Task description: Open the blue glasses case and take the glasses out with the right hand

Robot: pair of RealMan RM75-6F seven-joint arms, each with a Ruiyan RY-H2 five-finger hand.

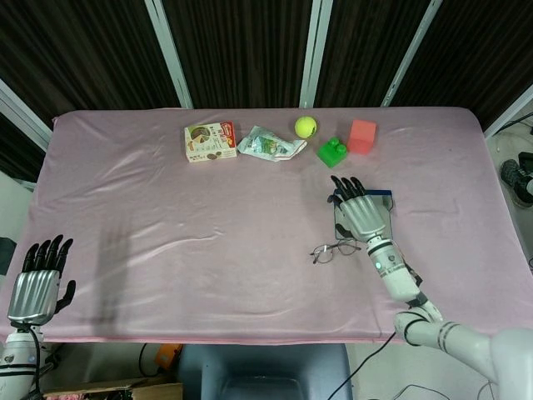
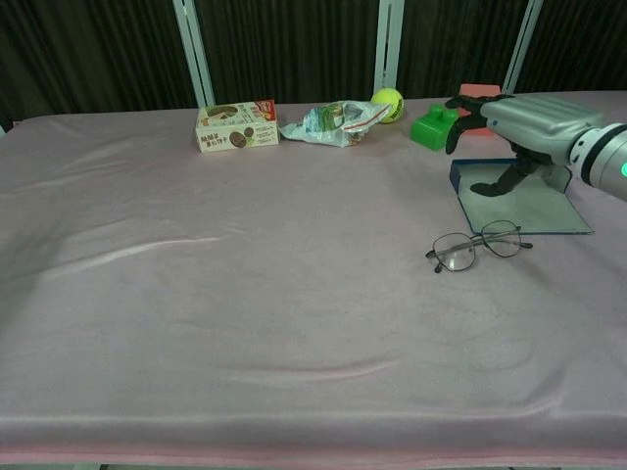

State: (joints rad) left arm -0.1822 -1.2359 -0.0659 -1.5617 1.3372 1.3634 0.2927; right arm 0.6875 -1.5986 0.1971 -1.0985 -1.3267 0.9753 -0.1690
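The blue glasses case lies open at the table's right, its grey inside facing up and a low blue wall at the back. My right hand hovers over it with the fingers stretched out and holds nothing. Its thumb reaches down to the grey inside. The thin-framed glasses lie on the pink cloth just in front of the case, apart from the hand. My left hand hangs off the table's near left edge, fingers straight and empty.
Along the back of the table stand a cookie box, a crumpled packet, a tennis ball, a green block and a red block. The green block is just behind the case.
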